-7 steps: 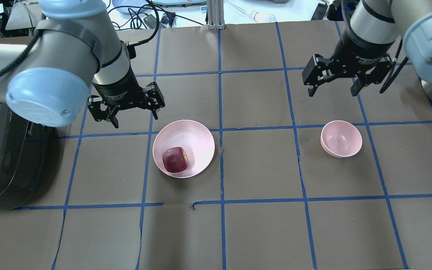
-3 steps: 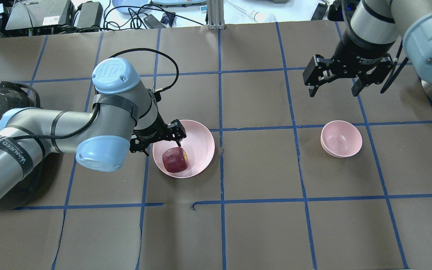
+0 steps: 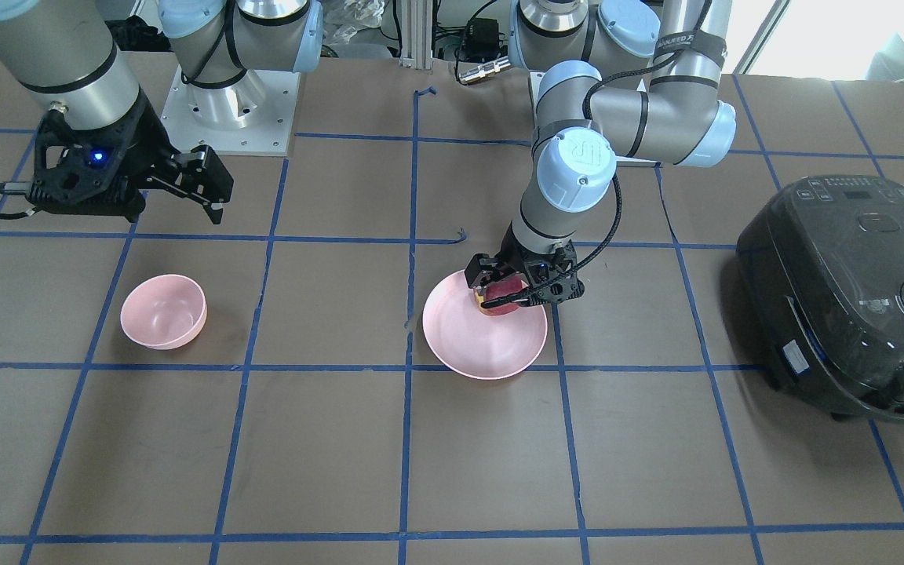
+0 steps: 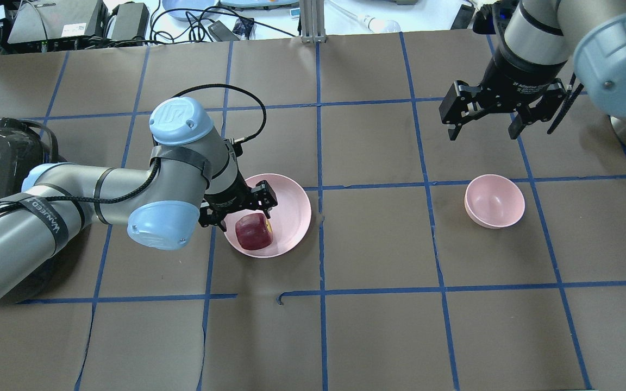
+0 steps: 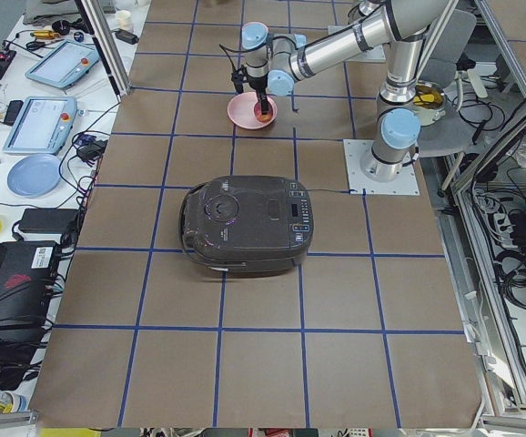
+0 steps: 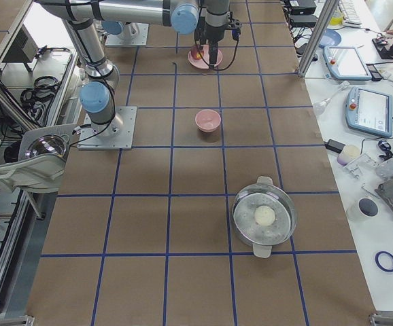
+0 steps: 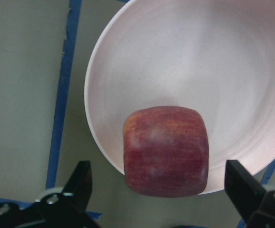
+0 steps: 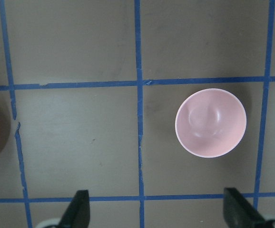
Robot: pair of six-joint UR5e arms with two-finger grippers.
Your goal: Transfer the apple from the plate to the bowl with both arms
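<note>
Your left gripper (image 4: 238,212) has its jaws spread wide, grasping nothing. The apple (image 7: 166,149) lies squarely between them, its flat flanks facing the pads, and sits on the plate (image 7: 185,57) close to the rim. The right gripper (image 4: 481,131), its jaws also released and empty, hangs well apart, with the bowl (image 4: 494,200) on the bench ahead of it. The left is far nearer, so closing likely falls to it.

A robotics lab: a table (image 4: 378,336) papered brown and gridded with blue tape (image 4: 318,136), teach pendants (image 5: 37,127) and tangled cables (image 4: 204,21) on the far bench (image 4: 340,24), an aluminium post (image 4: 308,21) at its edge
</note>
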